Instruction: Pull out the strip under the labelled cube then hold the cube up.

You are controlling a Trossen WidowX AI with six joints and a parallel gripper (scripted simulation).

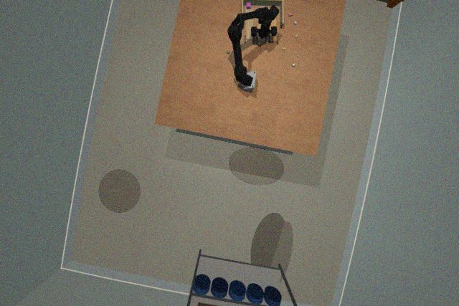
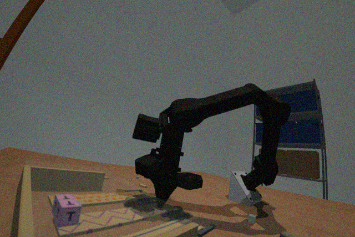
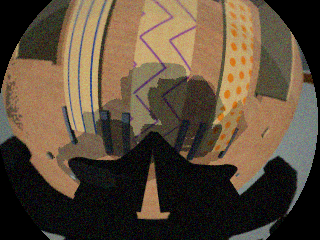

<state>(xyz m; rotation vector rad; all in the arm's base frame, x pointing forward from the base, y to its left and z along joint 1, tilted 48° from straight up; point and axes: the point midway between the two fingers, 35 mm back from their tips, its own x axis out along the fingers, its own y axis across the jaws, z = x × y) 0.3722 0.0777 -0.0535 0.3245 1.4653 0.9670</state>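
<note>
The gripper (image 2: 163, 198) is seen in the lower middle of the exterior view, pointing down, with its fingers closed together and nothing held between them. Its tip is placed on or just above the near end of the zigzag strip (image 2: 108, 217); whether it touches cannot be told. The labelled cube (image 2: 66, 210), a purple cube with a dark T mark, is located at the lower left of the same view, resting on the far end of that zigzag strip, well apart from the gripper. An orange-dotted strip (image 2: 94, 198) is laid just beside it, and a striped strip (image 3: 90, 47) is seen at the upper left of the wrist view. All are kept inside a shallow wooden tray (image 2: 24, 194) on the table (image 2: 300, 214).
</note>
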